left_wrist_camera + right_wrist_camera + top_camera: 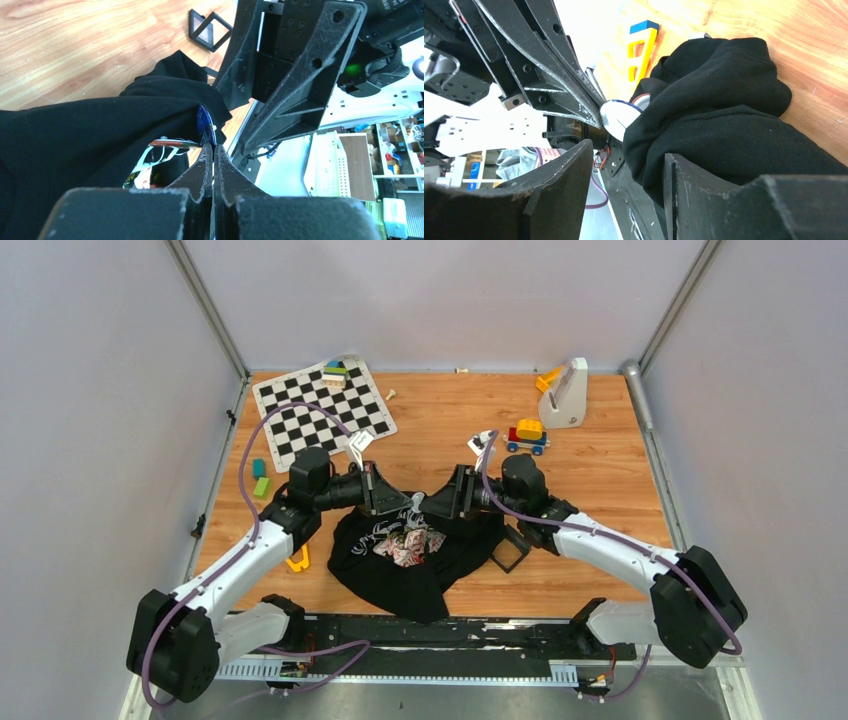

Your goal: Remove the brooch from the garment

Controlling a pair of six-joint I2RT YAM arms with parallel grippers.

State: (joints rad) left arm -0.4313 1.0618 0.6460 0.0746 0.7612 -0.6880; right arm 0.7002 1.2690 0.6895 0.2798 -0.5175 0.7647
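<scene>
brooch (pixel 204 124) pinched in left hand (pixel 212 146), against shirt (pixel 90 130)

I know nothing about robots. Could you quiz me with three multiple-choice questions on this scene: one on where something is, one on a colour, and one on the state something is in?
1. Where on the table does the checkerboard mat lie?
A. far left corner
B. under the shirt
C. far right corner

2. What colour is the face of the brooch?
A. green
B. blue
C. orange

3. How do the fingers of the left gripper stand?
A. wide apart
B. out of sight
C. pressed together

Answers:
1 A: the top view shows the mat at the far left, away from the shirt.
2 B: the left wrist view shows a blue disc.
3 C: no gap shows between the fingers, and their tips meet at the brooch's edge.
</scene>
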